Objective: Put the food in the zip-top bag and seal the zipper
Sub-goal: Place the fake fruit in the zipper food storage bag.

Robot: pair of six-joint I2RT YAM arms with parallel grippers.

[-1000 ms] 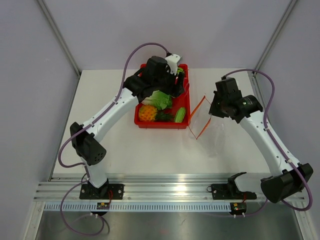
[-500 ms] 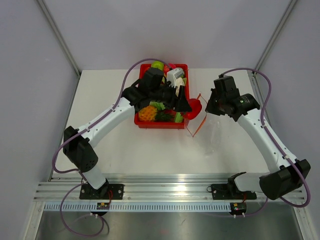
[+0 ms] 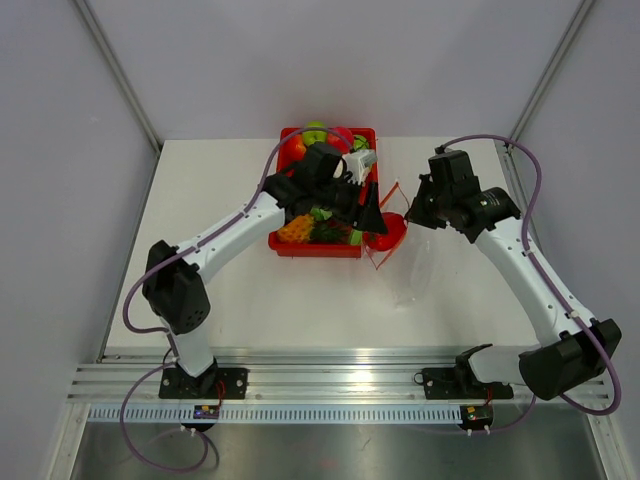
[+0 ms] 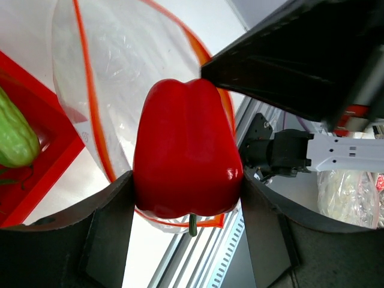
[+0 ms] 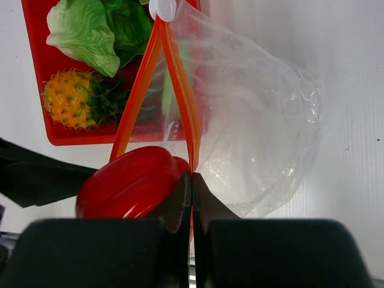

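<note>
My left gripper (image 3: 380,222) is shut on the red food piece (image 3: 390,228), glossy, with a short green stem (image 4: 192,225); it fills the space between the fingers in the left wrist view (image 4: 186,156). It hangs at the open mouth of the clear zip-top bag (image 3: 415,270), just right of the tray. My right gripper (image 5: 192,180) is shut on the orange-red zipper (image 5: 187,108) and holds the mouth up and open. The lettuce (image 5: 90,30) and a green cucumber piece (image 4: 15,135) lie in the red tray (image 3: 300,249).
The red tray also holds an orange pineapple (image 5: 69,99) and a green round piece (image 3: 315,130) at its far end. The bag's body (image 5: 258,120) hangs above the white table to the right of the tray. Grey walls enclose the table's back and sides.
My left gripper has left the tray holding the red piece and carried it right to the bag's mouth. My right gripper has kept its hold; the bag's mouth has shifted slightly left.
</note>
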